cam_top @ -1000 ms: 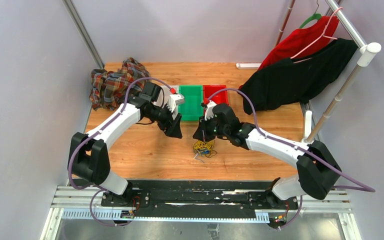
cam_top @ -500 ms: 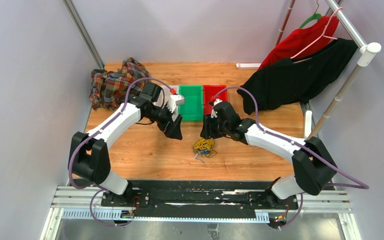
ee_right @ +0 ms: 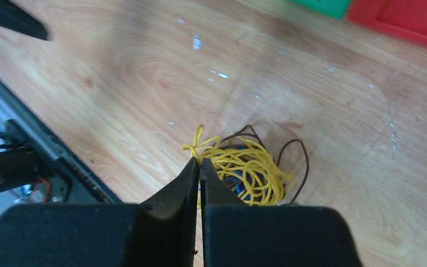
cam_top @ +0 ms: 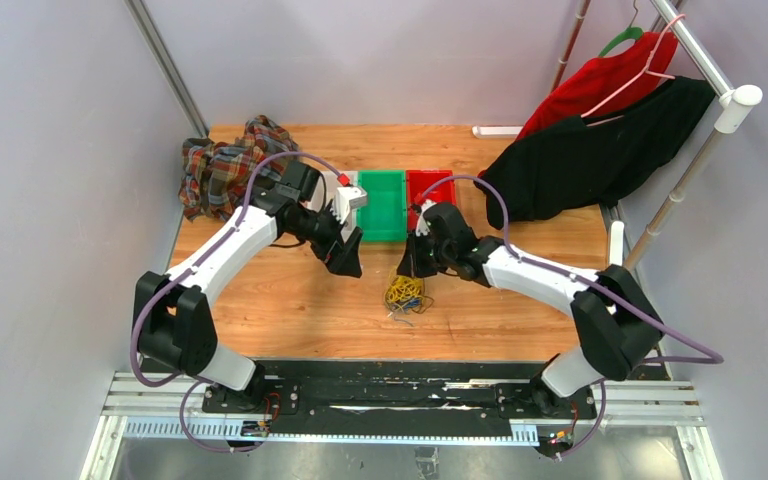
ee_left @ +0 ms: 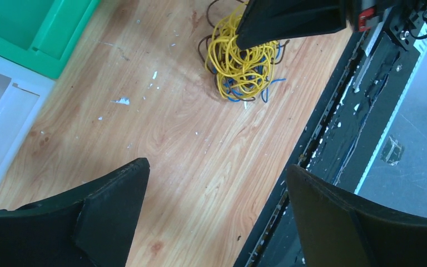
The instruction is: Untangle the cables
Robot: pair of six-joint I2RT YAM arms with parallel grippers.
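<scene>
left end effector [ee_left: 217, 166] wide, empty | right end effector [ee_right: 200, 163] closed — partly hides cables [ee_right: 250, 167]

This is a robotics lab test cell. 2 robot arms, the left arm [cam_top: 230, 245] and the right arm [cam_top: 545, 280], are bolted to a black metal rail [cam_top: 400, 385] at the near edge of a wooden table [cam_top: 290, 300]. Plain grey walls [cam_top: 50, 150] box the table in. Practice props are laid out on it: a crumpled plaid shirt [cam_top: 222, 165], a green bin [cam_top: 381, 205], a red bin [cam_top: 432, 185] and tangled cables [cam_top: 406, 293]. Beside it, a clothes rack [cam_top: 705, 60] holds a red garment [cam_top: 600, 80] and a black garment [cam_top: 590, 160].
</scene>
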